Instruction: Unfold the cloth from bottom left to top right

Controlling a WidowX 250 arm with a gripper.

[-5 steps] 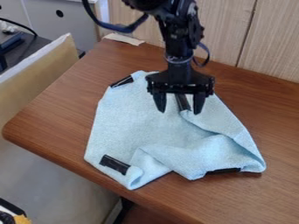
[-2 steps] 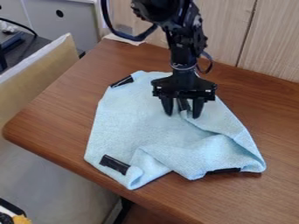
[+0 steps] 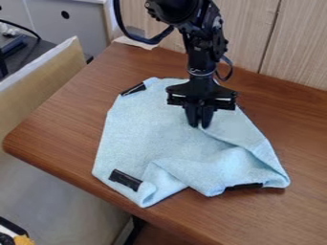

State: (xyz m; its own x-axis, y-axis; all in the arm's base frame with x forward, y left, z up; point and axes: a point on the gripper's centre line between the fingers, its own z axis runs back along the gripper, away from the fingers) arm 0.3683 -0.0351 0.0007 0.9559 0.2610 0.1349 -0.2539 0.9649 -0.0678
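Pincer (image 3: 199,125) closed on the folded cloth (image 3: 144,129)

In the camera view, the pincer points down over the upper middle of the cloth, its two fingers drawn together on the corner of the folded part. The black arm (image 3: 203,48) comes in from the top edge.

The light blue cloth lies on the brown table (image 3: 64,124), near its front edge. Its left part is fairly flat; the right part is folded over and rumpled, with a thick crease across the lower middle and a curled lower corner. A black patch (image 3: 133,89) marks the upper left, a black strip (image 3: 125,180) the lower left, and a dark band (image 3: 244,186) the lower right edge.

A white scrap (image 3: 131,42) lies at the table's far edge, beside wood panelling (image 3: 297,48).
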